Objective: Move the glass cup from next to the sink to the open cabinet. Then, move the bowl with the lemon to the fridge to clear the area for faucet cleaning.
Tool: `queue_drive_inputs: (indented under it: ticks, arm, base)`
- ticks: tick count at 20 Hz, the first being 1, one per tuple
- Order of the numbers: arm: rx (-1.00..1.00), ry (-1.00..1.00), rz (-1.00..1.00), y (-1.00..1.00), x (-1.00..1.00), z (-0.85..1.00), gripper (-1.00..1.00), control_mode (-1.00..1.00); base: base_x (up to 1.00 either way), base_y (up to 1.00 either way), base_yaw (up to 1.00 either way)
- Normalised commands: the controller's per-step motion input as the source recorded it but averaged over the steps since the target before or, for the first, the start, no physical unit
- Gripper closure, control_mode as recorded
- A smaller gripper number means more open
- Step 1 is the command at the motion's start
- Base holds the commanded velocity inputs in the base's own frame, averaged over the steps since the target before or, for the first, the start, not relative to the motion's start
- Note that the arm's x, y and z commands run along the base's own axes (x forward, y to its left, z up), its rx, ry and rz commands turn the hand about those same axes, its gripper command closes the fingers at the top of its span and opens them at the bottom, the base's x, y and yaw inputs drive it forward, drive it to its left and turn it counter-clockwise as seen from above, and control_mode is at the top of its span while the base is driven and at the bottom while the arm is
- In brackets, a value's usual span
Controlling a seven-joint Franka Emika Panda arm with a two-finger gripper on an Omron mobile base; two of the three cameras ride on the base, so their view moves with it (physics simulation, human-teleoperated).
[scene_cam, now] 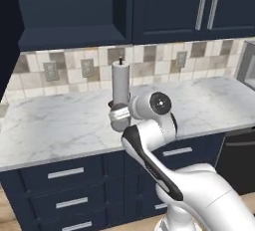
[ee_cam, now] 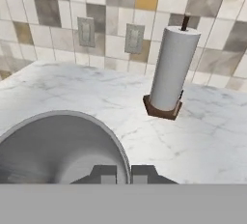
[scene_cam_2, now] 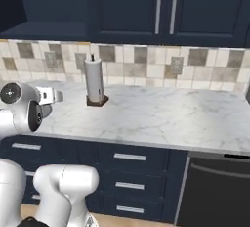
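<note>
- left base view: the open cabinet is seen upper left above the marble counter; the arm's wrist is held in front of a paper towel roll.
- right base view: the same roll stands by the backsplash.
- hand view: the gripper is pinched on the rim of the bowl, held above the counter. the bowl-to-fridge step is judged in hand; a carry to the fridge is called for next.

Your two base views look forward and down from behind the arm, left and right, sharing the marble counter and paper towel roll. Your hand view sits low over the counter, facing the roll ahead of the hand.
</note>
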Motion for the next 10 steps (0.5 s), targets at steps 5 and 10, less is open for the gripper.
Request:
queue_drive_inputs:
  ticks: [5, 10]
  arm:
    - [0.0, 0.0, 0.0, 0.0, 0.0, 0.0, 1.0, 1.0]
    - [0.0, 0.0, 0.0, 0.0, 0.0, 0.0, 1.0, 1.0]
  base:
    - [0.54, 0.33, -0.02]
    - [0.75, 0.27, -0.09]
